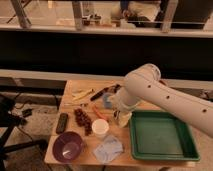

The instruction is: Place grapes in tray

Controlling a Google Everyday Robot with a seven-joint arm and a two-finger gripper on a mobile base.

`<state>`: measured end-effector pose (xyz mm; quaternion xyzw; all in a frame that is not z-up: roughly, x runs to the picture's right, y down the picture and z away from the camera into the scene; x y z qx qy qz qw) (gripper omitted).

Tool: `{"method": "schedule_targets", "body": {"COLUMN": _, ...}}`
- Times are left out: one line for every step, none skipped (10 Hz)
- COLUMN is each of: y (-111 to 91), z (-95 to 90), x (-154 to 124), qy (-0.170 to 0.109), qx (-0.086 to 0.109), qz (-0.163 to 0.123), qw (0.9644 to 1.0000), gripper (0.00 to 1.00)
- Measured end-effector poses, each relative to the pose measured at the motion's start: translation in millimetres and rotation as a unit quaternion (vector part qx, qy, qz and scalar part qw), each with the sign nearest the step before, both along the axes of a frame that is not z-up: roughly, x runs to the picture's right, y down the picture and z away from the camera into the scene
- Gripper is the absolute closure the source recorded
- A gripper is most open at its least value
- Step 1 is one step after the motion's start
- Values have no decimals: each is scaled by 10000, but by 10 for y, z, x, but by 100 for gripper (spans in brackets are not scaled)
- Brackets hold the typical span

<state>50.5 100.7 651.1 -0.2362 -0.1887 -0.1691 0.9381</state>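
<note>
Hovering hand [122, 119] beside tray [160, 137], grapes [83, 121] outside on table [127, 155]

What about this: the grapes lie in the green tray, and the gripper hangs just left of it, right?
No. The camera view shows the grapes on the table beside the white cup, not in the green tray; the gripper does hang just left of it.

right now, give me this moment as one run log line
claw: open, empty, between white cup and tray | grapes: not yet picked, beside cup | tray: empty
</note>
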Motion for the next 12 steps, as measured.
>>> {"method": "schedule_targets", "body": {"y": 0, "z": -1, "x": 11, "qy": 8, "qx": 2, "qz": 7, "qw": 10000, "gripper": 20}}
{"method": "schedule_targets", "body": {"y": 1, "z": -1, "x": 16, "qy": 11, "qx": 1, "qz": 11, "qw": 10000, "gripper": 20}}
{"method": "schedule_targets", "body": {"y": 0, "z": -1, "x": 13, "qy": 9, "qx": 1, "qz": 9, "qw": 10000, "gripper": 20}}
{"method": "schedule_targets", "body": {"y": -3, "z": -2, "x": 1, "qy": -2, "qx": 7, "qz": 6, "qw": 10000, "gripper": 20}}
{"method": "schedule_targets", "body": {"y": 3, "z": -7, "x": -1, "qy": -5, "qx": 50, "qz": -17, "qw": 10000, "gripper": 20}}
{"method": "schedule_targets", "body": {"y": 10, "z": -16, "x": -44, "qy": -55, "qx": 131, "qz": -108, "qw": 9998, "gripper": 20}}
{"method": "schedule_targets", "body": {"y": 12, "z": -22, "x": -142, "qy": -136, "qx": 194, "qz": -200, "qw": 9995, "gripper": 20}}
{"method": "schedule_targets", "body": {"y": 9, "z": -28, "x": -340, "qy": -274, "qx": 282, "qz": -347, "qw": 9986, "gripper": 20}}
{"method": "schedule_targets", "body": {"y": 8, "z": -32, "x": -569, "qy": -417, "qx": 329, "qz": -444, "qw": 9976, "gripper": 20}}
{"method": "schedule_targets", "body": {"y": 1, "z": -38, "x": -772, "qy": -536, "qx": 370, "qz": -522, "qw": 9965, "gripper": 20}}
{"method": "schedule_targets", "body": {"y": -6, "z": -44, "x": -1020, "qy": -693, "qx": 419, "qz": -628, "qw": 9947, "gripper": 20}}
{"method": "schedule_targets", "body": {"y": -15, "z": -52, "x": -1282, "qy": -873, "qx": 473, "qz": -740, "qw": 9923, "gripper": 20}}
